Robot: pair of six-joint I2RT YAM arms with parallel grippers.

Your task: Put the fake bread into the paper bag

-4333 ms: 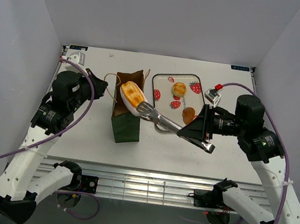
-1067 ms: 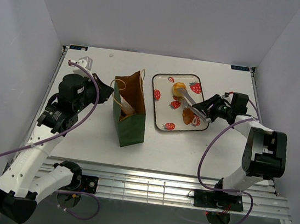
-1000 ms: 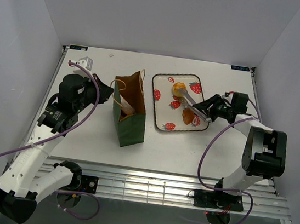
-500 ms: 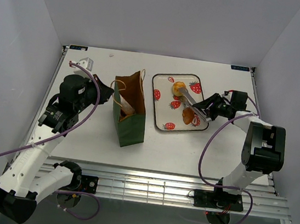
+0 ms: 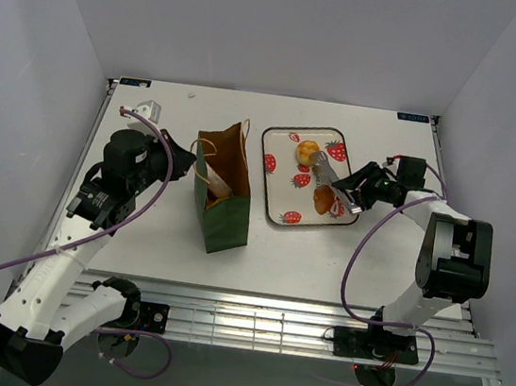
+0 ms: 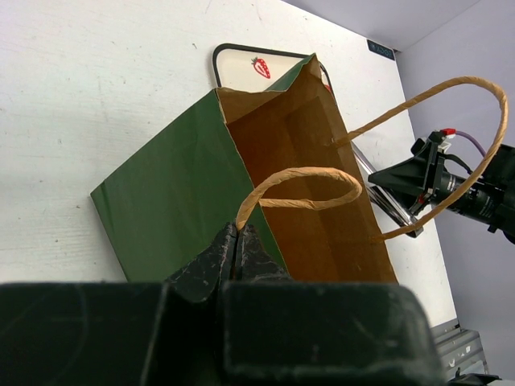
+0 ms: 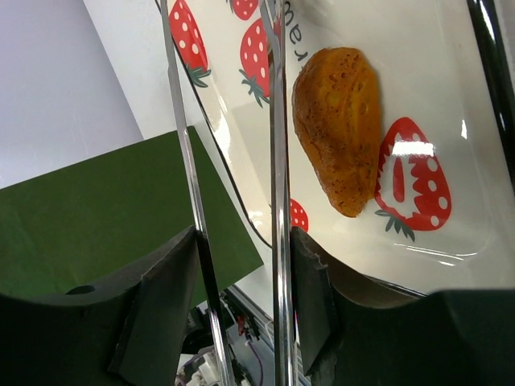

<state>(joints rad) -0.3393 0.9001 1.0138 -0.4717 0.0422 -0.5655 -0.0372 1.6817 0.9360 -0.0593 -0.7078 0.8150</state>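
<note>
Green paper bag (image 5: 222,212) upright; my left gripper (image 6: 235,248) clamps its handle; right gripper (image 5: 336,190), jaws apart, over white strawberry-printed tray (image 5: 281,148).

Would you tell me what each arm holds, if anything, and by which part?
Left gripper jaws pinch the paper bag by its handle; right gripper holds metal tongs.
</note>
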